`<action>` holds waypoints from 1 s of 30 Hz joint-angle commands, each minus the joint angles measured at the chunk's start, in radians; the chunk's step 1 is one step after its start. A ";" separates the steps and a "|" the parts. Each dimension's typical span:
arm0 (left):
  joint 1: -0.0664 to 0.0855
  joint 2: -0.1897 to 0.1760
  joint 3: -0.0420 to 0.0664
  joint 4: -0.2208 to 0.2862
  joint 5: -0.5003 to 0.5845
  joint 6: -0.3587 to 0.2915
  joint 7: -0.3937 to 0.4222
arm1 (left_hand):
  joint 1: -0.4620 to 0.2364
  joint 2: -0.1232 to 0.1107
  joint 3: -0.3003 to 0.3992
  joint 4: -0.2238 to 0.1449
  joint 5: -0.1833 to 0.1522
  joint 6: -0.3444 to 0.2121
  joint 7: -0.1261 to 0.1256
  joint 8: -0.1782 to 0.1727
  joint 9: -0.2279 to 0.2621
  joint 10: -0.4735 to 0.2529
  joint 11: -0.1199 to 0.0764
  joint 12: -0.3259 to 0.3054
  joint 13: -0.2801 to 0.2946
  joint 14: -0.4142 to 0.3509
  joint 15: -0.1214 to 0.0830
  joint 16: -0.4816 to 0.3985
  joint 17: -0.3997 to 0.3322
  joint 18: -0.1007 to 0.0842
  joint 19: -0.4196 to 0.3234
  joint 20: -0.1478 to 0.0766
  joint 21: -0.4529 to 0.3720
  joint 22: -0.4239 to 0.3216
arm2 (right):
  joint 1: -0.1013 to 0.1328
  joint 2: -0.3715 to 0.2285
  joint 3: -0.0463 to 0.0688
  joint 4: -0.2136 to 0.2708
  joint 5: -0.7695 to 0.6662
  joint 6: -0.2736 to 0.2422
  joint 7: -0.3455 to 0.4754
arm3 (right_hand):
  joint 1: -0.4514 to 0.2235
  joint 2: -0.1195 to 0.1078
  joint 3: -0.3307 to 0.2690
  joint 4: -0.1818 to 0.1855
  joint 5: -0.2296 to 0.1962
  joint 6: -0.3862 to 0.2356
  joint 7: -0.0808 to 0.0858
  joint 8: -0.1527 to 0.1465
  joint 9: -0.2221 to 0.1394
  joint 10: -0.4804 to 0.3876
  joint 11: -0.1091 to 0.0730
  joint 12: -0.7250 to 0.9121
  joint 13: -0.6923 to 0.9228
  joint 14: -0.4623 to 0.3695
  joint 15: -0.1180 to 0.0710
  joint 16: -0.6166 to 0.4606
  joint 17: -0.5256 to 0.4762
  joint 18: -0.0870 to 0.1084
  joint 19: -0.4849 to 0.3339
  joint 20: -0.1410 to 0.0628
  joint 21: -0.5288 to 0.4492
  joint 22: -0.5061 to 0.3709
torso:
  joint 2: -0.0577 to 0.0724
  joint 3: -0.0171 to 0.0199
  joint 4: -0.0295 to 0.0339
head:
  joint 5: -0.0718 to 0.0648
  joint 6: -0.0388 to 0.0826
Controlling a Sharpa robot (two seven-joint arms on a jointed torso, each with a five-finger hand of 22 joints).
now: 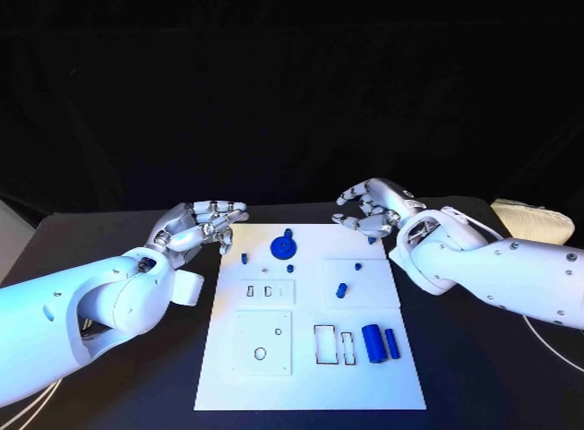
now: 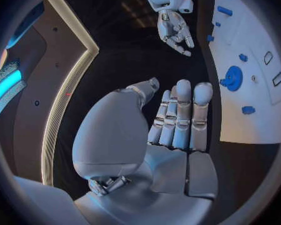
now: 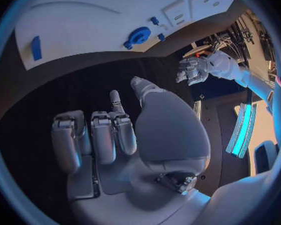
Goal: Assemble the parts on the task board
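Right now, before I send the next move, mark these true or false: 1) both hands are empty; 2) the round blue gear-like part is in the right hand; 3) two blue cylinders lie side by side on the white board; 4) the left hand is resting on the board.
1) True: the left hand and right hand hold nothing.
2) False: the round blue gear-like part sits on the white task board, near its far edge.
3) True: the two blue cylinders lie together near the board's right edge.
4) False: the left hand is beside the board's far left corner, over the black table.
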 commanded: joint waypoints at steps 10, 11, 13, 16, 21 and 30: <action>0.001 0.008 0.001 -0.005 0.000 0.023 0.010 | -0.012 -0.001 0.000 -0.009 -0.002 -0.006 0.001 -0.002 0.002 -0.006 -0.001 0.006 -0.002 0.009 0.002 0.006 -0.003 -0.015 0.000 0.002 0.005 0.003 | 0.011 -0.116 -0.002 -0.079 0.245 0.176 0.274 | 0.082 -0.048 0.019 -0.068 -0.030 -0.006 0.011 -0.014 -0.006 0.105 0.008 0.003 0.264 0.097 0.008 0.005 0.221 -0.014 0.105 0.006 0.005 0.263 | -0.007 0.0109 -0.0136 | -0.011 0.005; 0.001 0.008 0.001 -0.006 0.000 0.024 0.010 | -0.012 -0.001 0.000 -0.009 -0.002 -0.006 0.001 -0.002 0.002 -0.006 -0.001 0.006 -0.002 0.009 0.002 0.006 -0.003 -0.015 0.000 0.002 0.005 0.003 | 0.009 -0.121 -0.003 -0.090 0.235 0.184 0.280 | 0.085 -0.050 0.017 -0.070 -0.032 -0.008 0.011 -0.015 -0.006 0.105 0.009 0.003 0.264 0.097 0.008 0.005 0.222 -0.014 0.105 0.007 0.005 0.263 | -0.007 0.0121 -0.0136 | -0.010 0.003; 0.001 0.009 0.001 -0.007 0.000 0.025 0.010 | -0.012 -0.001 0.000 -0.009 -0.002 -0.006 0.001 -0.002 0.002 -0.006 -0.001 0.006 -0.002 0.009 0.002 0.006 -0.003 -0.015 0.000 0.002 0.005 0.003 | 0.003 -0.128 -0.004 -0.109 0.211 0.197 0.290 | 0.088 -0.053 0.015 -0.073 -0.034 -0.012 0.012 -0.017 -0.007 0.105 0.010 0.003 0.264 0.097 0.009 0.005 0.222 -0.014 0.105 0.007 0.005 0.263 | -0.007 0.0136 -0.0142 | -0.010 0.003; 0.000 0.010 0.001 -0.008 0.000 0.027 0.010 | -0.012 -0.001 0.000 -0.009 -0.002 -0.006 0.001 -0.002 0.002 -0.006 -0.001 0.006 -0.002 0.009 0.002 0.006 -0.003 -0.015 0.000 0.002 0.005 0.003 | -0.008 -0.128 -0.005 -0.135 0.183 0.209 0.298 | 0.093 -0.058 0.007 -0.077 -0.045 -0.022 0.015 -0.021 -0.010 0.105 0.012 0.003 0.264 0.097 0.011 0.005 0.222 -0.014 0.105 0.009 0.005 0.263 | -0.006 0.0132 -0.0135 | -0.013 0.004; 0.000 0.011 0.001 -0.009 0.000 0.028 0.010 | -0.012 -0.001 0.000 -0.009 -0.002 -0.006 0.001 -0.002 0.002 -0.006 -0.001 0.006 -0.002 0.009 0.002 0.006 -0.003 -0.015 0.000 0.002 0.005 0.003 | -0.032 -0.110 -0.006 -0.181 0.154 0.222 0.303 | 0.106 -0.058 -0.007 -0.082 -0.059 -0.040 0.020 -0.024 -0.014 0.105 0.017 0.003 0.264 0.097 0.015 0.005 0.222 -0.014 0.105 0.012 0.005 0.263 | -0.004 0.0147 -0.0124 | -0.011 0.002; 0.000 0.012 0.001 -0.010 0.000 0.028 0.011 | -0.013 -0.002 0.000 -0.011 -0.002 -0.007 0.001 -0.002 0.003 -0.005 -0.001 0.007 -0.001 0.008 0.002 0.006 -0.004 -0.015 0.000 0.002 0.005 0.003 | -0.052 -0.069 -0.006 -0.228 0.145 0.231 0.287 | 0.118 -0.051 -0.017 -0.085 -0.062 -0.054 0.023 -0.024 -0.018 0.105 0.020 0.003 0.264 0.097 0.018 0.005 0.223 -0.014 0.105 0.015 0.005 0.263 | -0.003 0.0132 -0.0109 | -0.016 -0.004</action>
